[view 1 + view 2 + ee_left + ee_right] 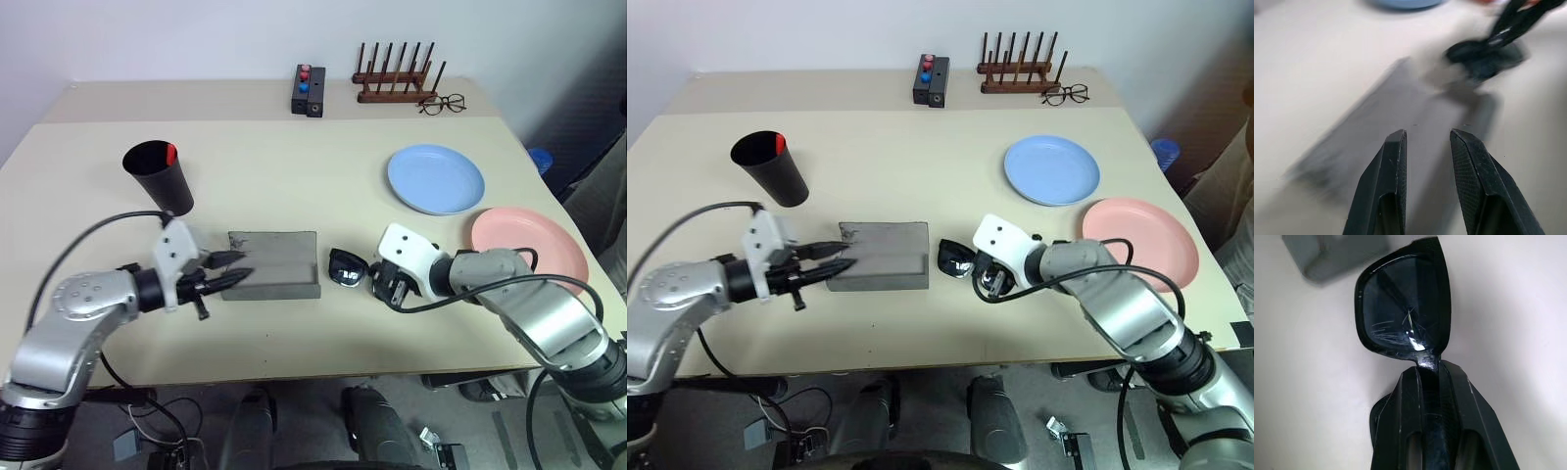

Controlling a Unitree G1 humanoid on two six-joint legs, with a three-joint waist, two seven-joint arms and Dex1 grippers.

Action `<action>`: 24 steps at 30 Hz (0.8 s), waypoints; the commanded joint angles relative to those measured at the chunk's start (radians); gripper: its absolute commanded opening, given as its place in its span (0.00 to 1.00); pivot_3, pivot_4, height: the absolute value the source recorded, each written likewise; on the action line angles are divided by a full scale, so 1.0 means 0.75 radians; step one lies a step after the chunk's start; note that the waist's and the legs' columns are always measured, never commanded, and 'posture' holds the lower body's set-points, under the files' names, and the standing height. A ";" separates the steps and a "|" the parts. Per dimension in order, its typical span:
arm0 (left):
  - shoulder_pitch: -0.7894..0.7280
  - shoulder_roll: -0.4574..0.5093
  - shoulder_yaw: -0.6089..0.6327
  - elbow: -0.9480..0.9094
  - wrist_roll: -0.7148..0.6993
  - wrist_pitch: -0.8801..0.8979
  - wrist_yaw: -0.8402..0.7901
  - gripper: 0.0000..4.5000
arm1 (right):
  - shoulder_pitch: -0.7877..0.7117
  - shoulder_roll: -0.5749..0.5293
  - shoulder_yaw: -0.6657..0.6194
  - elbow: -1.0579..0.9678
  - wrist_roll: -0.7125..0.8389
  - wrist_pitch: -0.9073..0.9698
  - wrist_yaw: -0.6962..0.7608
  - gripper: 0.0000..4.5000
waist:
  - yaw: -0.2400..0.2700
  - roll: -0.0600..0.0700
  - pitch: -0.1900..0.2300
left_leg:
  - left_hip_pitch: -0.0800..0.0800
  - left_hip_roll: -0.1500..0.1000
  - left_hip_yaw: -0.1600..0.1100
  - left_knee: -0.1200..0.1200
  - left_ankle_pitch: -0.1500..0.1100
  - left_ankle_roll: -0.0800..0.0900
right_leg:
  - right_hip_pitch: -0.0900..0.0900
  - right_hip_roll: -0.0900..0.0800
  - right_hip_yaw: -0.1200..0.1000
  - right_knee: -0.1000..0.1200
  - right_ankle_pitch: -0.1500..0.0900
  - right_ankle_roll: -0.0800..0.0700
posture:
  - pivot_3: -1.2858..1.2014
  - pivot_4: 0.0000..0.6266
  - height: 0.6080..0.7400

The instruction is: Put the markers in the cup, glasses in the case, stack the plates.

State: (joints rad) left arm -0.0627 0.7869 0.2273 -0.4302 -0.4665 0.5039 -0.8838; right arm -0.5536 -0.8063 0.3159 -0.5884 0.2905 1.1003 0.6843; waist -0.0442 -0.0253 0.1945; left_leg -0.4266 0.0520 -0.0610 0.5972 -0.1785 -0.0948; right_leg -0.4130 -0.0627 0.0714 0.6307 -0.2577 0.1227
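Left eye view: the sunglasses [347, 267] lie beside the grey case [273, 264], right gripper [384, 285] at them. Left wrist view: the left gripper [1426, 142] hangs over the case, fingers parted, empty. Right wrist view: fingers [1409, 396] pinch the sunglasses' bridge.

Head cams look down and forward over the table [294, 157], left and right eye sharing basically the same scene, slightly offset. Left wrist cam looks low along its fingers [1393, 166] across the case [1400, 122]. Right wrist cam is super close on the glasses [1403, 308]; both wrist views catch them.
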 commanded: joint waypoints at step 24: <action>0.499 0.098 0.419 -0.113 -0.062 -0.027 -0.103 0.31 | -0.322 0.500 0.335 0.361 -0.181 -0.361 0.055 0.01 | -0.002 -0.001 -0.001 | -0.002 0.002 0.003 -0.005 -0.001 0.000 | -0.006 0.000 0.000 0.000 0.000 -0.004 | 0.52 0.24 0.99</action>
State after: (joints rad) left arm 0.3185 0.8520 0.5351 -0.4863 -0.4933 0.4792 -0.9610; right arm -0.7947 -0.4255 0.5849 -0.2724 0.1581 0.8376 0.7107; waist -0.0460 -0.0262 0.1939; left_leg -0.4279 0.0533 -0.0588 0.5938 -0.1790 -0.0947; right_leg -0.4179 -0.0626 0.0715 0.6308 -0.2573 0.1198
